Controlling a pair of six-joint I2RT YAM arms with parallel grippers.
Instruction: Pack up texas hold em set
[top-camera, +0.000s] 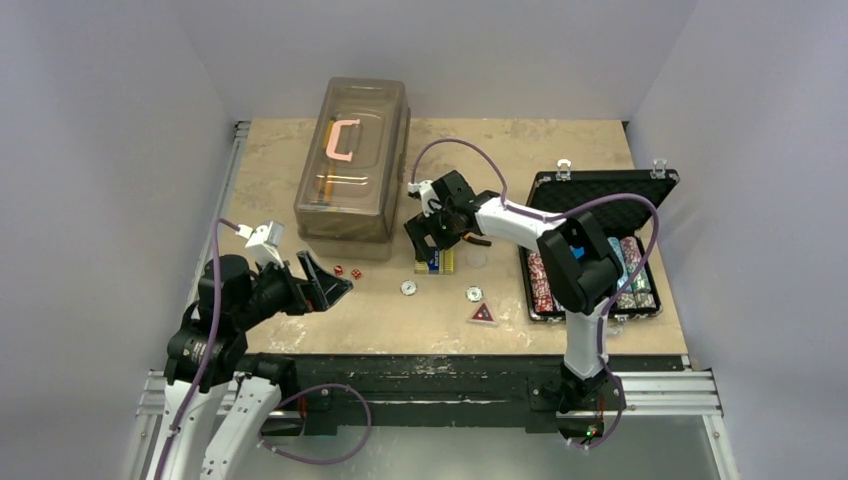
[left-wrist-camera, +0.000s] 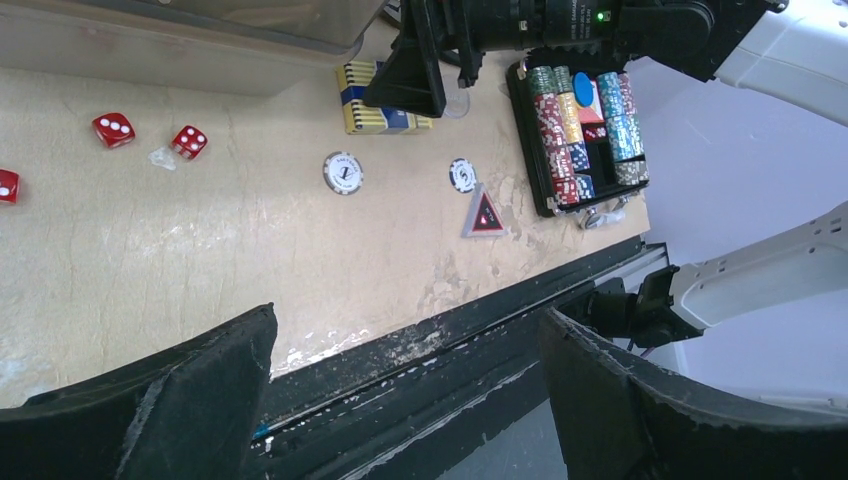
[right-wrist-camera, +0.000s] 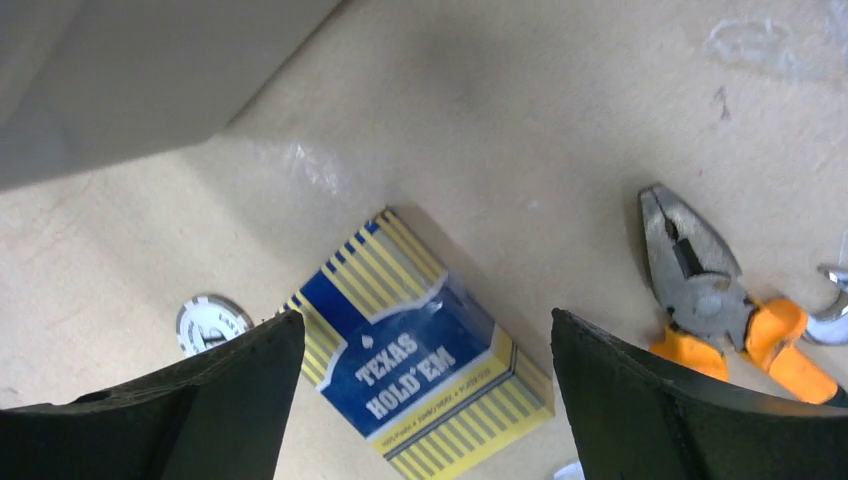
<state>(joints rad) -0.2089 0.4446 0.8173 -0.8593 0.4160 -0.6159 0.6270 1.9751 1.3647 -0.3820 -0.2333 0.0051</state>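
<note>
Our left fingers (left-wrist-camera: 150, 410) spread wide and empty by the worktop's (top-camera: 390, 332) near edge, red dice (left-wrist-camera: 113, 129) just beyond, the brown box (top-camera: 352, 160) behind. Our right fingers (right-wrist-camera: 150, 405) hang open over the card box (right-wrist-camera: 420, 365); the right wrist view shows us pliers (right-wrist-camera: 715, 300) beside it. Rightmost, the open case (top-camera: 600, 195) holds chips (left-wrist-camera: 565, 120).

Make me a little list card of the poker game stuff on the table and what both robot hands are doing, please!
Black briefcase-style case: open, right side of table
Multicoloured poker chips: in rows inside case
Blue and yellow card box: flat on table, outside case
Small red dice: loose on table
Round white buttons: two, loose on table
Red triangle token: near table's front edge
Left gripper: open, empty
Right gripper: open, above card box
</note>
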